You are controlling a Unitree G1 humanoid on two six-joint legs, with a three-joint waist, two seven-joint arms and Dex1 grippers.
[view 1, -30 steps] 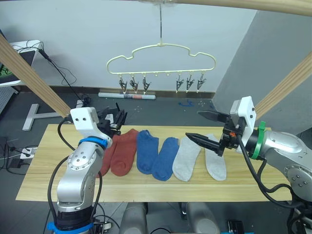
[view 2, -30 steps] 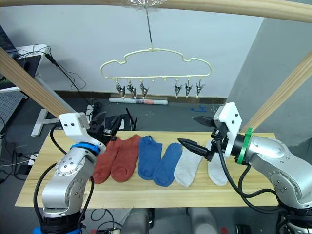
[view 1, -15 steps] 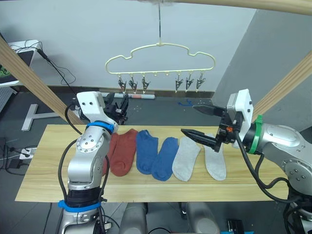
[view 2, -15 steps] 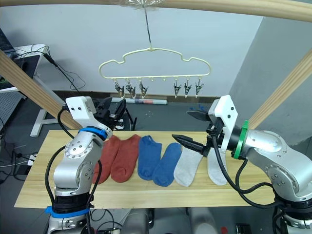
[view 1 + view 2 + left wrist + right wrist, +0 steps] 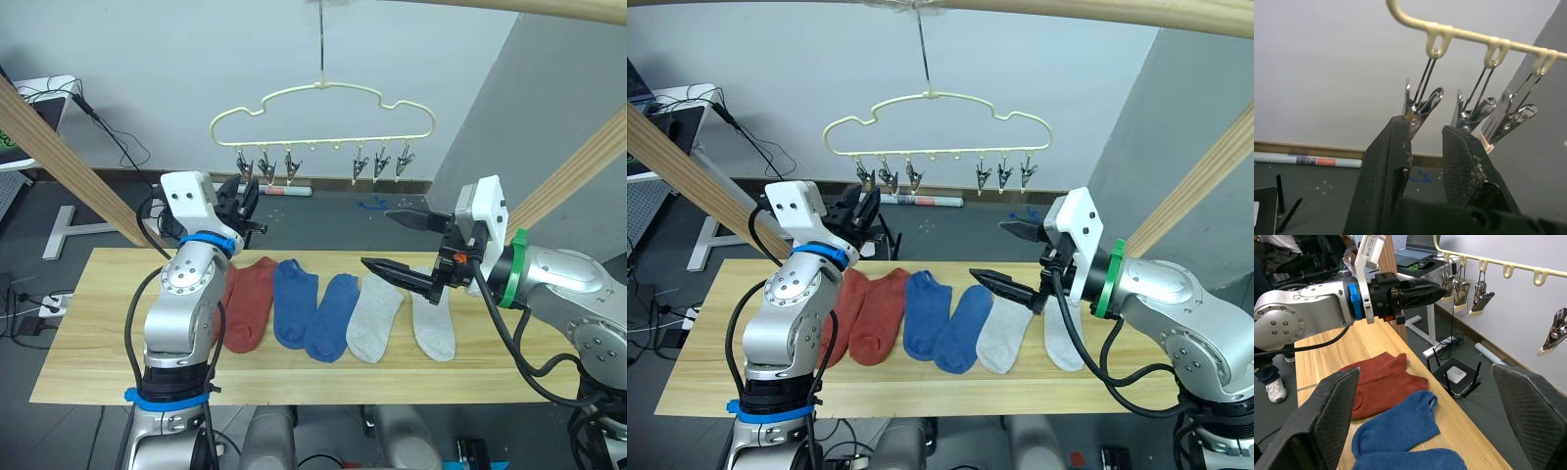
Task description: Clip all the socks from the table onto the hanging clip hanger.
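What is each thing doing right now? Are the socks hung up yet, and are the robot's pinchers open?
Six short knit socks, two rust-red, two blue, two light grey: lying flat in a row on the table, none clipped.
Pale yellow cloud-shaped clip hanger: hanging by its hook, silver clips bare.
Left gripper: raised by the hanger's leftmost clips, fingers slightly apart, holding nothing.
Right gripper: wide open, above the grey socks.

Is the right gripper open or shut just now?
Open: the right gripper has its two black fingers spread wide apart above the grey socks, holding nothing.
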